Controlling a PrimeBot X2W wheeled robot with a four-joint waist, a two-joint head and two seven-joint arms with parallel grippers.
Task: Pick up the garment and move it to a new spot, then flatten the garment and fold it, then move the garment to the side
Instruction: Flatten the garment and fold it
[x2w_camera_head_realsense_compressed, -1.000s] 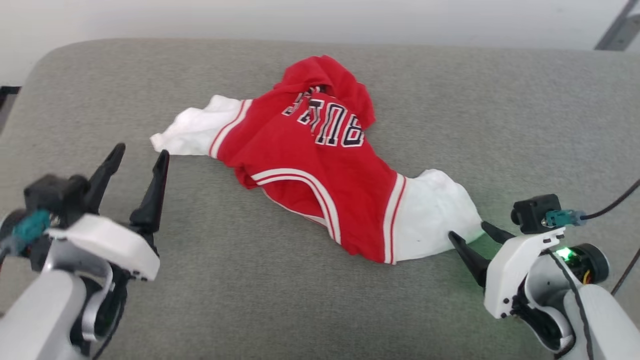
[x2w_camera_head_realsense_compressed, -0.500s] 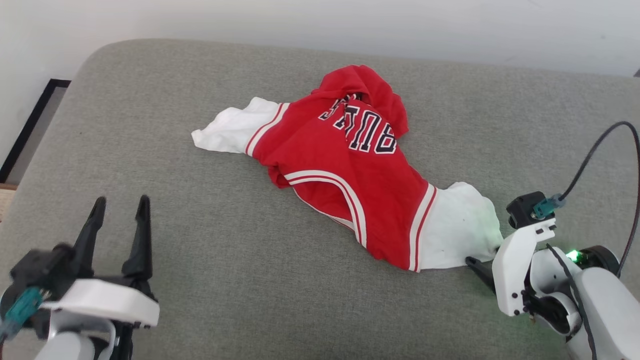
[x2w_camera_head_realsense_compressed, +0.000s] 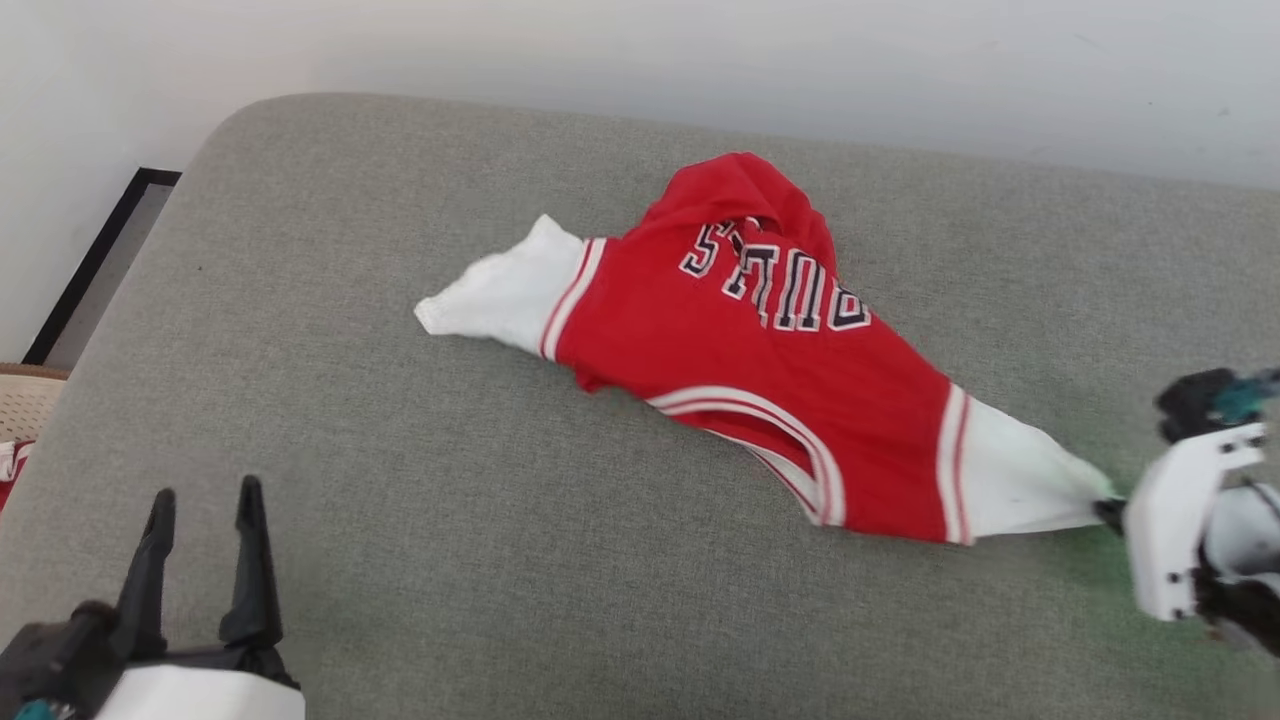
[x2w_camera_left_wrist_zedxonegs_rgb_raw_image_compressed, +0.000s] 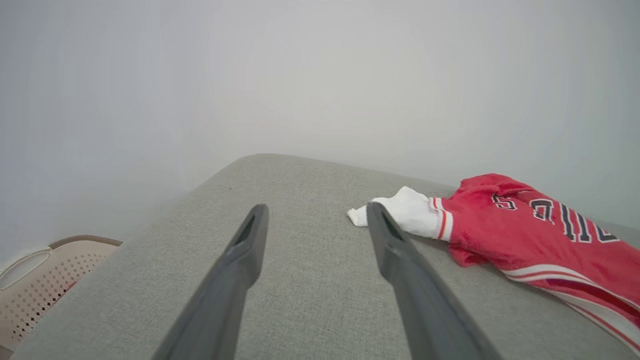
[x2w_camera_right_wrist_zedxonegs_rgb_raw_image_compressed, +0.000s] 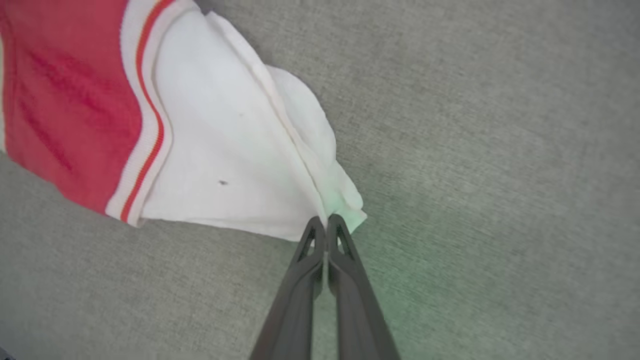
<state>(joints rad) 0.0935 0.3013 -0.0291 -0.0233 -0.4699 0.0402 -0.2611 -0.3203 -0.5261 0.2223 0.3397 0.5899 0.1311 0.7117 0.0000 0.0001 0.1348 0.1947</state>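
The garment (x2w_camera_head_realsense_compressed: 760, 400) lies crumpled on a grey cushion (x2w_camera_head_realsense_compressed: 400, 560), stretched on a slant from the far left toward the near right. Its red body is bunched at the far end, where black, white-outlined lettering shows (upside down from the head, and partly folded under, so I cannot read all of it).

The right pincer (x2w_camera_right_wrist_zedxonegs_rgb_raw_image_compressed: 327, 220) is clamped on the outer hem of the right-hand sleeve (x2w_camera_right_wrist_zedxonegs_rgb_raw_image_compressed: 225, 160). Its two dark fingers are pressed together with the white cloth gathered to a point between the tips. That sleeve is pulled taut into a narrow cone toward the pincer, and a faint green glow falls on the cushion just beside it.

The left pincer (x2w_camera_head_realsense_compressed: 206, 487) hangs above the near left of the cushion with its fingers well apart and nothing between them. It is well apart from the garment. The left-hand sleeve (x2w_camera_left_wrist_zedxonegs_rgb_raw_image_compressed: 405, 212) lies flat and loose on the cushion, beyond the fingertips and to their right.

A pale perforated basket (x2w_camera_left_wrist_zedxonegs_rgb_raw_image_compressed: 40, 280) stands off the cushion's left edge, and a plain light wall (x2w_camera_head_realsense_compressed: 640, 50) rises behind.
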